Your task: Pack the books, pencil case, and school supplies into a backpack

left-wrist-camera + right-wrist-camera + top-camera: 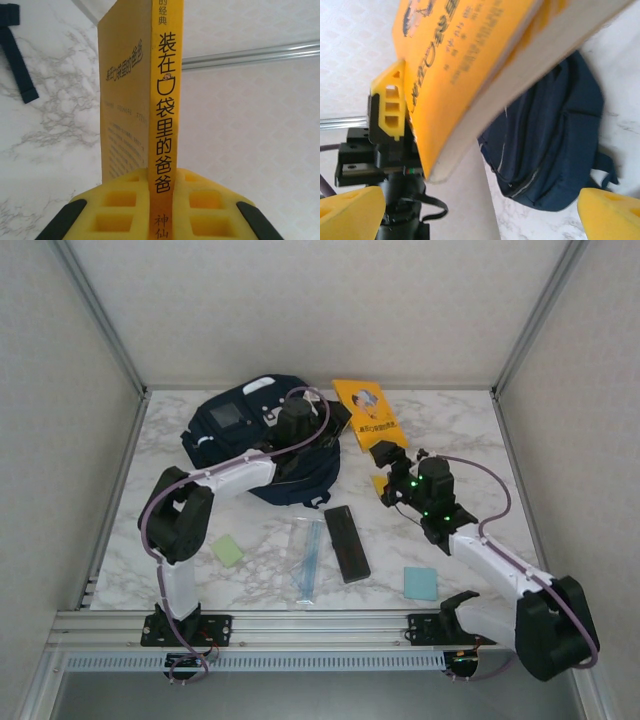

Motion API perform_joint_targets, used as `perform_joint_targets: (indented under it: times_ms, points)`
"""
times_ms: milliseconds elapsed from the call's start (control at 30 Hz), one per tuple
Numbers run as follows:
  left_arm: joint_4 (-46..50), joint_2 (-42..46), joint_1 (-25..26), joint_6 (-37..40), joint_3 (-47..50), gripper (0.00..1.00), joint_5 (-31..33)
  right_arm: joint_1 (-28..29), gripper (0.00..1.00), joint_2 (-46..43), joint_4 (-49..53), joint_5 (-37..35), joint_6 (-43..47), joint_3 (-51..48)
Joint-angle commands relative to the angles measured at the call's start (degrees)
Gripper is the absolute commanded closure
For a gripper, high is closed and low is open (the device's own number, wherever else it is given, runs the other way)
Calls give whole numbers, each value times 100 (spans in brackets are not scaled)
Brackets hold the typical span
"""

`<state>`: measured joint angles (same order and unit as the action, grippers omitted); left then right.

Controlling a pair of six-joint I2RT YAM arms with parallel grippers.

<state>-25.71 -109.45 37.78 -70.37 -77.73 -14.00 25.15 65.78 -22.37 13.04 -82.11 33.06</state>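
The orange-yellow book (167, 100) was pinched at its spine between the closed yellow pads of the left gripper (160, 192) (held off the table, beside the backpack (545, 145)). The right gripper (480, 215) was spread wide, nothing held, near the book.

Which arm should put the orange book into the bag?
Left, probably: the left end effector is shut on the orange book beside the backpack, while the right end effector stands open, holding nothing.
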Motion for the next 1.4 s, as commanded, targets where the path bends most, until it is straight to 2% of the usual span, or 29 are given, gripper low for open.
perform_joint_targets:
  times_ms: [0,33,100,200,333,467,533,600,633,700,800,900,1000,1267,1367]
  points:
    - [-827,570,102,-211,127,95,165,69,2,377,-1045,-181,-330,214]
    - [-871,605,116,-243,203,96,177,71,4,482,-1179,-183,-373,218]
    - [-958,694,128,-314,380,96,203,74,18,635,-1391,-249,-388,216]
    - [-975,849,163,-345,643,96,272,70,50,614,-1114,-518,-66,253]
    - [-929,1016,245,-350,944,96,355,67,70,521,-975,-761,220,238]
    - [-841,1143,297,-366,1132,93,281,52,100,529,-898,-761,433,344]
    - [-794,1180,288,-362,1198,83,169,34,100,516,-807,-715,538,407]
    - [-585,1255,291,-264,1234,46,24,10,100,466,-677,-659,697,460]
    - [-416,1293,291,-128,1227,33,-55,-7,100,428,-591,-624,780,479]
    - [283,1443,259,484,1142,17,-212,-34,100,309,-237,-566,1083,567]
    - [2017,1705,165,1892,755,13,-128,-71,100,65,762,-610,1707,851]
    - [3831,1821,124,3370,273,13,399,-109,100,-175,1994,-862,2450,1169]
    - [4833,1750,74,4354,-54,12,926,-206,100,-351,2723,-1078,2932,1309]
    - [6136,1042,-123,5682,-660,12,2280,-484,100,-766,3674,-1132,3413,1300]
    - [6366,534,-273,6056,-972,12,2527,-491,100,-977,3754,-1080,3429,1151]
